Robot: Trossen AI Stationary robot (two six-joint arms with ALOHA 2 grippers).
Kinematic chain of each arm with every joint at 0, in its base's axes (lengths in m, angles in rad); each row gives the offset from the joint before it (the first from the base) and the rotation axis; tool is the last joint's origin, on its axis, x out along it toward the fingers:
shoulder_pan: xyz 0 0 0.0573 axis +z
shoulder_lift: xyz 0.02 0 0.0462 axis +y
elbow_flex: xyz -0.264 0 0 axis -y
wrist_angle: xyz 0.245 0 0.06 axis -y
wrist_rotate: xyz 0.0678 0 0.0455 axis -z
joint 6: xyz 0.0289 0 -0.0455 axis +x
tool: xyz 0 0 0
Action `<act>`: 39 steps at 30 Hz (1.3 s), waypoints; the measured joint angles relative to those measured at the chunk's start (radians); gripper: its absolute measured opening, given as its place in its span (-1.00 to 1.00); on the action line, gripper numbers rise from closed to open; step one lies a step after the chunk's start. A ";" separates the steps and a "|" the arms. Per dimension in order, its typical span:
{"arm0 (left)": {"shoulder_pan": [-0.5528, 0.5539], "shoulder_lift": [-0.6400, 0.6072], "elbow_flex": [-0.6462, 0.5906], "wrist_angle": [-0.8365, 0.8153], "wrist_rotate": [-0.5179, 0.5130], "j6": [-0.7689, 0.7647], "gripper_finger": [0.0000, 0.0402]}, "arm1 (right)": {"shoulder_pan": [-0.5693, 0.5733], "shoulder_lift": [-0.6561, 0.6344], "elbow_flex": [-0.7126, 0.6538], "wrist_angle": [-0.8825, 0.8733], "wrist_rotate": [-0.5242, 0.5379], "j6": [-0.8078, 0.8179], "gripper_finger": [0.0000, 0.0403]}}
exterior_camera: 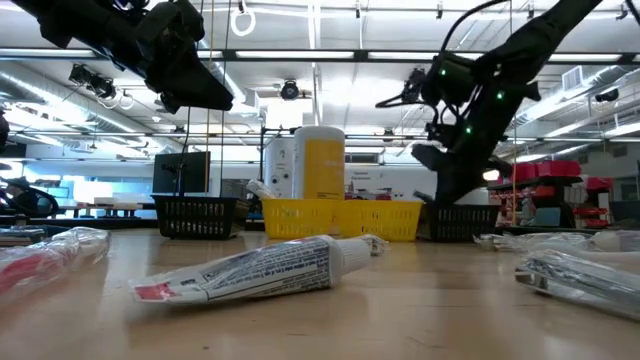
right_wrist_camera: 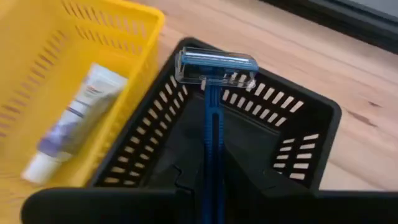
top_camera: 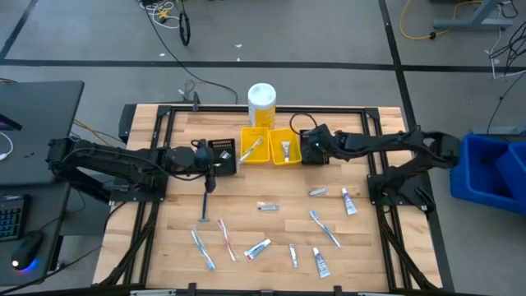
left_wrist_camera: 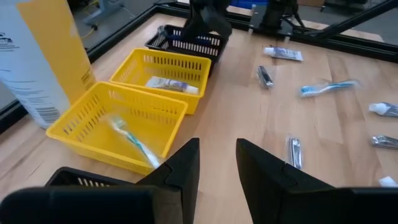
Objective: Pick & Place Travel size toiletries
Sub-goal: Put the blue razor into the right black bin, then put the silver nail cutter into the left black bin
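While the right gripper [right_wrist_camera: 211, 180] pinches a blue razor [right_wrist_camera: 214, 87] above the black bin [right_wrist_camera: 311, 118] near the table's far edge, release comes next; left gripper [left_wrist_camera: 217, 168], jaws narrowly parted and empty, waits beside the yellow bins [left_wrist_camera: 155, 74].

yellow bins: i count two [top_camera: 255, 146] [top_camera: 285, 146], side by side at the far edge of my counter
black bins: two, one [top_camera: 223, 156] by my left arm and one [right_wrist_camera: 267, 124] under my right hand
tall white-and-yellow container: one [top_camera: 261, 105]
toothbrushes: three loose on the counter [top_camera: 202, 248] [top_camera: 225, 238] [top_camera: 325, 228] [top_camera: 205, 199], one in a yellow bin [left_wrist_camera: 134, 140]
toothpaste tubes: three loose [top_camera: 258, 248] [top_camera: 320, 262] [top_camera: 349, 201] [top_camera: 292, 255], one in a yellow bin [right_wrist_camera: 71, 118]
blue razors: two, one [right_wrist_camera: 214, 81] in my right hand and one on the counter
small silvery pieces: three [top_camera: 268, 206] [top_camera: 318, 191]
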 joint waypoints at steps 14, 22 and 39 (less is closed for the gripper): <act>0.000 0.000 0.000 -0.001 -0.001 0.002 -0.44 | -0.013 0.134 0.000 0.016 -0.010 -0.095 -0.65; 0.000 0.000 0.000 -0.001 -0.001 0.002 -0.44 | -0.030 0.134 0.000 0.044 -0.056 -0.145 -0.38; 0.000 0.000 0.000 0.024 -0.001 -0.030 -0.44 | 0.046 -0.024 0.114 0.163 -0.118 -0.340 -0.21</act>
